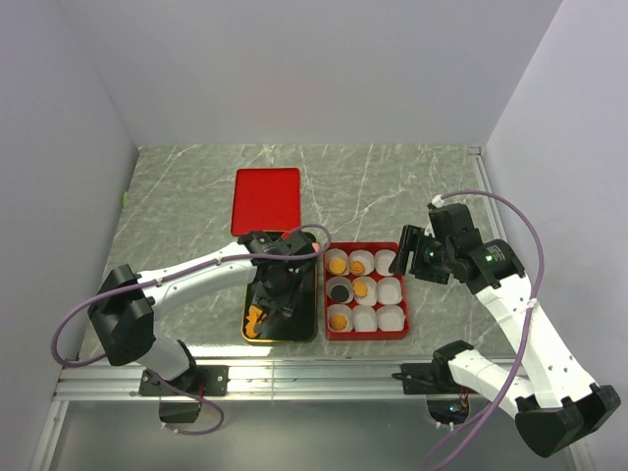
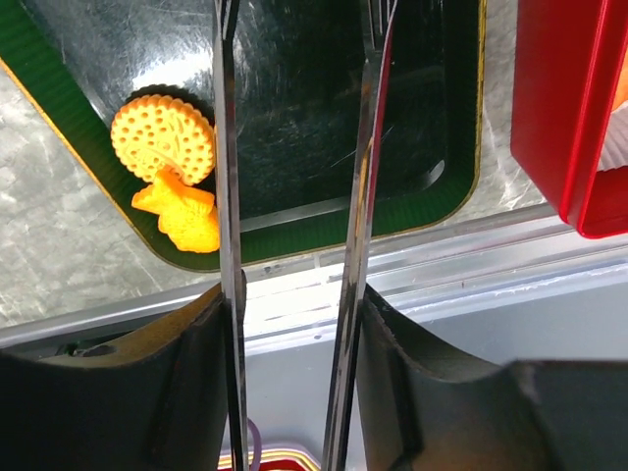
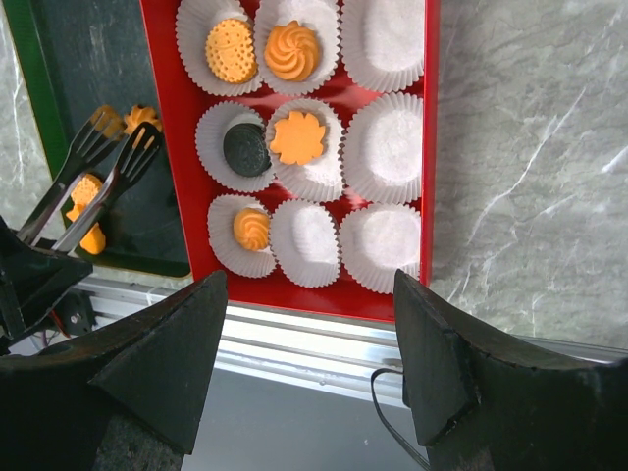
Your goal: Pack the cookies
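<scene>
Orange cookies lie in the near left corner of a black tray; they also show in the right wrist view. My left gripper is shut on metal tongs above the tray. The tong heads stand apart with nothing between them. A red box holds white paper cups. Several cups hold cookies: a dotted round, a swirl, a black one, a flower and a small swirl. My right gripper is open and empty above the box's right edge.
A red lid lies flat behind the tray. An aluminium rail runs along the table's near edge, just in front of the tray and the box. White walls stand at the back and on both sides. Several paper cups hold nothing.
</scene>
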